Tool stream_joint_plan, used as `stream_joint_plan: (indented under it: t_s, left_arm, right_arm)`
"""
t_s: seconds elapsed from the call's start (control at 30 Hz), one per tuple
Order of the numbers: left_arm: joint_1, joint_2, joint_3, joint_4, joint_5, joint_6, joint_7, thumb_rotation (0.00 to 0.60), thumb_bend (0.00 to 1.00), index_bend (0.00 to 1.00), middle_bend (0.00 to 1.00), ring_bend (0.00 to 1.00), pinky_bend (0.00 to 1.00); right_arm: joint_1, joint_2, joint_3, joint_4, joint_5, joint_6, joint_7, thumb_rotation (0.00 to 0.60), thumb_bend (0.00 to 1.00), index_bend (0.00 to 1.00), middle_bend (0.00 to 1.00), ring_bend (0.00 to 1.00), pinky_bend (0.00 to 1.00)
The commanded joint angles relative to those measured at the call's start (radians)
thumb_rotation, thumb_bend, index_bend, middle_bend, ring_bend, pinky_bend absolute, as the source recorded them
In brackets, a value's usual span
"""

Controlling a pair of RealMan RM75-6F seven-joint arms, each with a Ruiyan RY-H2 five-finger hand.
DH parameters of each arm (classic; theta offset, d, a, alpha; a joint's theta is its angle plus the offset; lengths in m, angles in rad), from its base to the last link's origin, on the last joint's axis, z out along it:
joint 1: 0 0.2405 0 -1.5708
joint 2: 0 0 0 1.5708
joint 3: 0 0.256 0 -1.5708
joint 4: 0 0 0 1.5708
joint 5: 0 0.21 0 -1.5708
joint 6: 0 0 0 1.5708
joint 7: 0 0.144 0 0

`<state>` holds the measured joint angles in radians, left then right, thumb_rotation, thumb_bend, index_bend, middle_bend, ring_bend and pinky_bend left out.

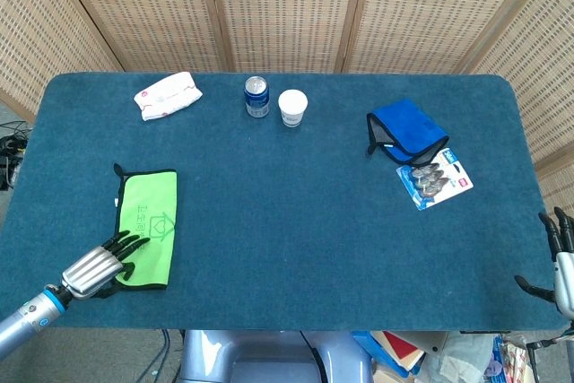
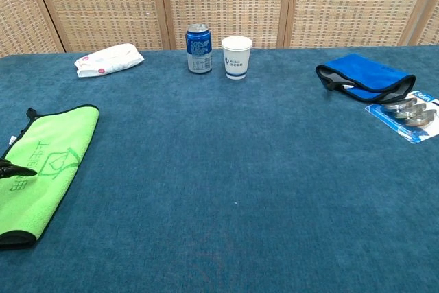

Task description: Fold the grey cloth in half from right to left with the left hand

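Note:
The only cloth at my left hand is bright green with a black hem (image 1: 149, 221), lying flat as a narrow upright strip at the table's near left; the chest view shows the same green cloth (image 2: 48, 162). My left hand (image 1: 97, 266) rests on its near left corner with fingers spread and holds nothing. The chest view shows just dark fingertips (image 2: 14, 169) of that hand on the cloth, at the frame's left edge. My right hand (image 1: 558, 262) hangs past the table's near right corner, fingers apart and empty.
A white packet (image 1: 168, 95), a blue can (image 1: 256, 96) and a paper cup (image 1: 292, 107) stand along the back. A blue cloth with grey lining (image 1: 405, 131) and a blister pack (image 1: 434, 178) lie at the right. The blue table (image 1: 287, 221) shows its carpet in the middle.

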<state>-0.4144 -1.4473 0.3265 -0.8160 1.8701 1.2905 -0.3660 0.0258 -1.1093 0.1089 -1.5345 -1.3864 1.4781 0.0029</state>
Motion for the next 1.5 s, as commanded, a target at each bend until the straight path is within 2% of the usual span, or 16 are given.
stream_joint_plan:
  t_s: [0.03, 0.1, 0.17, 0.23, 0.3, 0.4, 0.53, 0.67, 0.8, 1.0, 1.17, 1.27, 1.37, 1.43, 1.5]
  left_arm:
    - [0.0, 0.0, -0.001, 0.001, -0.001, -0.002, 0.005, 0.6, 0.42, 0.58, 0.0, 0.0, 0.0]
    - [0.0, 0.0, -0.003, 0.002, -0.001, -0.001, 0.011, 0.6, 0.42, 0.51, 0.0, 0.0, 0.0]
    - [0.001, 0.0, -0.003, 0.004, -0.001, -0.001, 0.015, 0.6, 0.42, 0.34, 0.0, 0.0, 0.0]
    - [0.0, 0.002, 0.0, 0.005, 0.0, -0.007, 0.019, 0.6, 0.42, 0.09, 0.0, 0.0, 0.0]
    - [-0.002, 0.007, 0.004, -0.001, 0.003, -0.01, 0.014, 0.6, 0.36, 0.0, 0.0, 0.0, 0.0]
    - [-0.006, 0.018, 0.007, -0.013, 0.006, -0.009, -0.002, 0.6, 0.26, 0.0, 0.0, 0.0, 0.0]
    - [-0.01, 0.037, 0.016, -0.027, 0.017, 0.012, -0.041, 0.6, 0.2, 0.0, 0.0, 0.0, 0.0]
    - [-0.003, 0.096, 0.024, -0.049, 0.029, 0.079, -0.09, 0.6, 0.18, 0.0, 0.0, 0.0, 0.0]
    - [0.016, 0.161, -0.004, -0.095, -0.003, 0.138, -0.084, 0.6, 0.18, 0.0, 0.0, 0.0, 0.0]
    - [0.046, 0.284, -0.111, -0.271, -0.146, 0.188, -0.046, 0.6, 0.18, 0.0, 0.0, 0.0, 0.0]
    - [0.096, 0.395, -0.204, -0.559, -0.325, 0.189, 0.075, 0.6, 0.18, 0.0, 0.0, 0.0, 0.0]
    - [0.129, 0.411, -0.24, -0.669, -0.4, 0.213, 0.121, 0.6, 0.18, 0.0, 0.0, 0.0, 0.0]
    - [0.193, 0.393, -0.289, -0.778, -0.495, 0.291, 0.227, 0.6, 0.18, 0.0, 0.0, 0.0, 0.0]
    - [0.234, 0.375, -0.306, -0.835, -0.538, 0.335, 0.279, 0.6, 0.18, 0.0, 0.0, 0.0, 0.0]
    - [0.261, 0.364, -0.301, -0.867, -0.543, 0.354, 0.307, 0.6, 0.18, 0.0, 0.0, 0.0, 0.0]
  right_arm:
    - [0.0, 0.0, 0.0, 0.0, 0.0, 0.0, 0.001, 0.6, 0.0, 0.05, 0.0, 0.0, 0.0]
    - [0.0, 0.0, 0.0, 0.001, 0.0, 0.0, 0.0, 0.6, 0.0, 0.05, 0.0, 0.0, 0.0]
    - [0.0, 0.0, 0.0, 0.001, 0.0, 0.0, 0.001, 0.6, 0.0, 0.05, 0.0, 0.0, 0.0]
    - [0.0, 0.0, 0.0, 0.001, 0.0, 0.0, 0.0, 0.6, 0.0, 0.05, 0.0, 0.0, 0.0]
    - [0.0, 0.0, 0.001, 0.0, 0.001, 0.0, 0.0, 0.6, 0.0, 0.05, 0.0, 0.0, 0.0]
    - [-0.001, 0.0, 0.0, 0.0, 0.001, 0.001, 0.0, 0.6, 0.0, 0.05, 0.0, 0.0, 0.0]
    - [-0.001, 0.001, -0.001, -0.002, -0.001, 0.001, -0.001, 0.6, 0.0, 0.05, 0.0, 0.0, 0.0]
    - [0.0, 0.002, -0.005, -0.007, -0.007, 0.0, -0.001, 0.6, 0.0, 0.05, 0.0, 0.0, 0.0]
    - [0.0, 0.004, -0.009, -0.013, -0.018, 0.002, 0.001, 0.6, 0.0, 0.05, 0.0, 0.0, 0.0]
    - [-0.005, 0.012, -0.017, -0.03, -0.047, 0.021, 0.008, 0.6, 0.0, 0.05, 0.0, 0.0, 0.0]
    - [-0.014, 0.022, -0.026, -0.044, -0.08, 0.048, 0.025, 0.6, 0.0, 0.05, 0.0, 0.0, 0.0]
    - [-0.016, 0.027, -0.029, -0.049, -0.095, 0.057, 0.034, 0.6, 0.0, 0.05, 0.0, 0.0, 0.0]
    - [-0.021, 0.034, -0.035, -0.053, -0.118, 0.074, 0.048, 0.6, 0.0, 0.05, 0.0, 0.0, 0.0]
    - [-0.023, 0.034, -0.037, -0.05, -0.13, 0.085, 0.057, 0.6, 0.0, 0.05, 0.0, 0.0, 0.0]
    - [-0.025, 0.03, -0.036, -0.041, -0.141, 0.099, 0.057, 0.6, 0.0, 0.05, 0.0, 0.0, 0.0]
